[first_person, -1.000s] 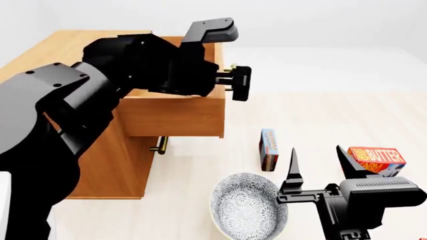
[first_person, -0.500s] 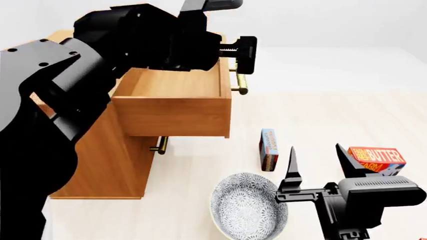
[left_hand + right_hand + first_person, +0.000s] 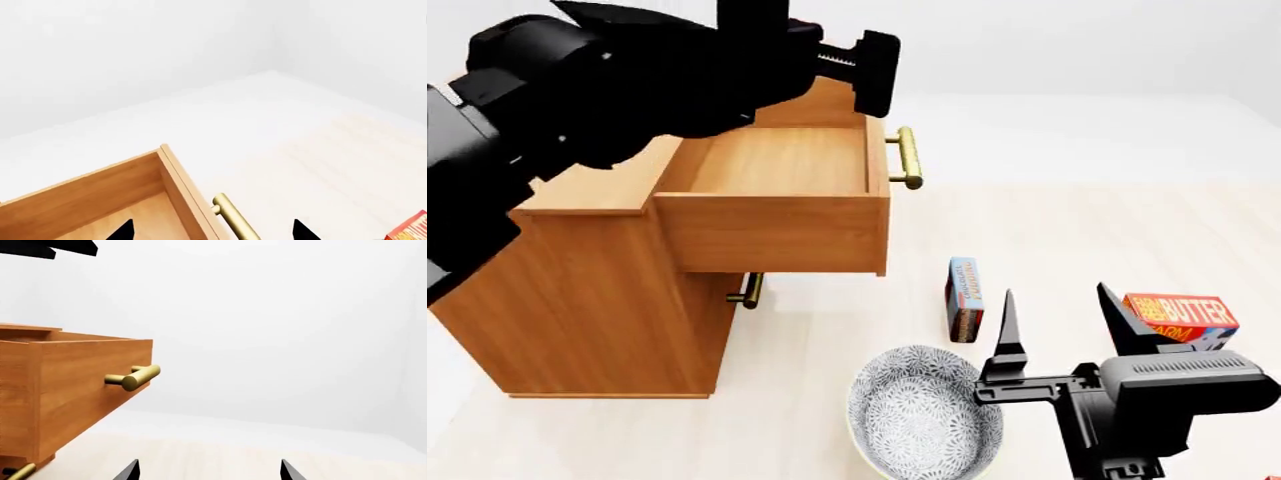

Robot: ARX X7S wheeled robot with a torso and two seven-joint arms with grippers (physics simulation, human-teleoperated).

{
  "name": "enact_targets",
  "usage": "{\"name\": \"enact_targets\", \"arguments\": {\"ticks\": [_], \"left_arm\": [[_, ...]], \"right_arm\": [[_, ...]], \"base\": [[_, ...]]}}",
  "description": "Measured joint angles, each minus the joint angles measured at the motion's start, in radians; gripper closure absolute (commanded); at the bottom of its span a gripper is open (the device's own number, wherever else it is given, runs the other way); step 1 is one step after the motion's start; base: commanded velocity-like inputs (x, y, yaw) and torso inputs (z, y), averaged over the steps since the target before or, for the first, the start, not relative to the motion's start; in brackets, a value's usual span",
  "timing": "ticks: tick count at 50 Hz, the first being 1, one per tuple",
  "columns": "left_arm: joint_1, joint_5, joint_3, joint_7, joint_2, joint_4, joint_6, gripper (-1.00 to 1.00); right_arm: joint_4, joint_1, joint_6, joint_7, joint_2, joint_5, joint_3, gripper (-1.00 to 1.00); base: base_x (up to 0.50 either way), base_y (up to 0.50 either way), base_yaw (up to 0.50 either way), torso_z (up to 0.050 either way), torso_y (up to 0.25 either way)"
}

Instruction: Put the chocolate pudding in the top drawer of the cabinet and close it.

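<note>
The cabinet (image 3: pixel 601 300) stands at the left with its top drawer (image 3: pixel 774 165) pulled open and empty; its brass handle (image 3: pixel 905 158) points right. My left gripper (image 3: pixel 878 72) is open and empty, hovering above the drawer's front edge. In the left wrist view the open gripper (image 3: pixel 213 232) straddles the drawer front (image 3: pixel 183 195) and the handle (image 3: pixel 233 222) from above. The chocolate pudding (image 3: pixel 964 298) stands on edge on the floor right of the cabinet. My right gripper (image 3: pixel 1065 325) is open and empty, low, right of the pudding. In the right wrist view (image 3: pixel 209 472) it points past the drawer (image 3: pixel 73 385).
A patterned bowl (image 3: pixel 924 410) sits in front of the pudding, left of my right gripper. A red-and-yellow butter box (image 3: pixel 1181 318) lies at the right, and its corner shows in the left wrist view (image 3: pixel 410 231). The lower drawer's brass handle (image 3: pixel 747 290) sticks out under the open drawer.
My left gripper has let go of the top drawer's handle and risen up and back to the left. The drawer stays open. The right arm has not moved.
</note>
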Motion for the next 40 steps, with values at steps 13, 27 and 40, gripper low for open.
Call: {"name": "enact_targets", "arguments": {"ticks": [13, 27, 40], "left_arm": [[0.084, 0.114, -0.038, -0.238, -0.261, 0.468, 0.207, -1.0], [0.182, 0.291, -0.066, -0.508, -0.525, 0.949, 0.383, -1.0], [0.314, 0.532, -0.035, -0.709, -0.708, 1.257, 0.473, -1.0]], "right_arm": [[0.011, 0.012, 0.001, 0.002, -0.003, -0.008, -0.012, -1.0], [0.018, 0.018, 0.003, 0.003, -0.004, -0.008, -0.02, -1.0], [0.016, 0.018, 0.007, 0.007, -0.004, -0.017, -0.033, -1.0]], "base": [[0.0, 0.0, 0.0, 0.0, 0.0], [0.0, 0.0, 0.0, 0.0, 0.0], [0.0, 0.0, 0.0, 0.0, 0.0]]}}
